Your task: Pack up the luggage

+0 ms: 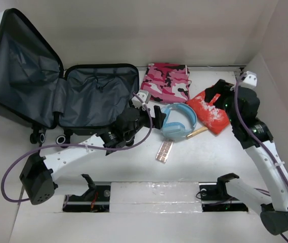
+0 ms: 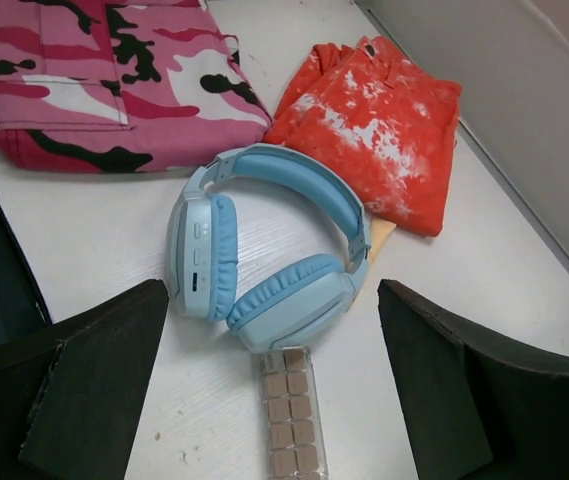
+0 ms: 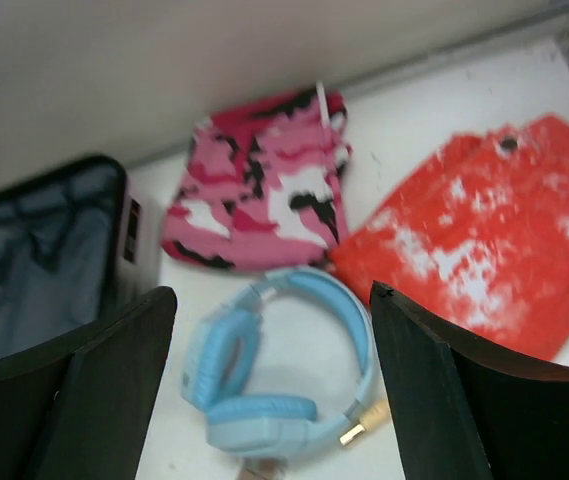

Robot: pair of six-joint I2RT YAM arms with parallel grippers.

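Left hand (image 2: 269, 295) and right hand (image 3: 272, 293), both agape and empty.

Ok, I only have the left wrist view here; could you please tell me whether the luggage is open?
Observer: Yes, the luggage lies open at the far left, both halves spread and the grey lining showing.
Operator: Thank you. Where is the right gripper?
Observer: The right gripper hovers at the far right end of the orange cloth, jaws open and holding nothing.
Operator: And how does my arm sit relative to the case?
Observer: The left gripper is between the luggage and the blue headphones, right beside the case's near right corner.
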